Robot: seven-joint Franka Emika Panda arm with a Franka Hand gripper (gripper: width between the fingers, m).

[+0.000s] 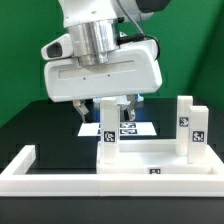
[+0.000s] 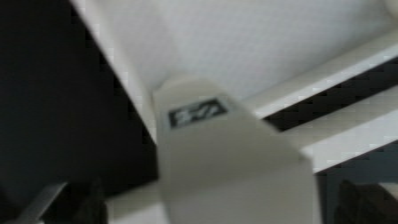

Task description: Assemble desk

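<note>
The white desk top (image 1: 140, 158) lies flat at the front. A short square white leg (image 1: 108, 138) with a tag stands upright on it near the exterior view's left, and two more tagged legs stand at the right. My gripper (image 1: 113, 112) comes straight down over the left leg, one finger on each side of its top. In the wrist view the leg (image 2: 214, 150) fills the middle and the gripper (image 2: 199, 205) straddles it. One finger looks close to the leg and the other stands a little off, so the gripper looks open. The desk top (image 2: 267, 50) lies behind the leg.
A long low white border wall (image 1: 22, 168) runs along the front and up the exterior view's left. The marker board (image 1: 138, 128) lies on the black table (image 1: 40, 115) behind the gripper. A green backdrop stands behind.
</note>
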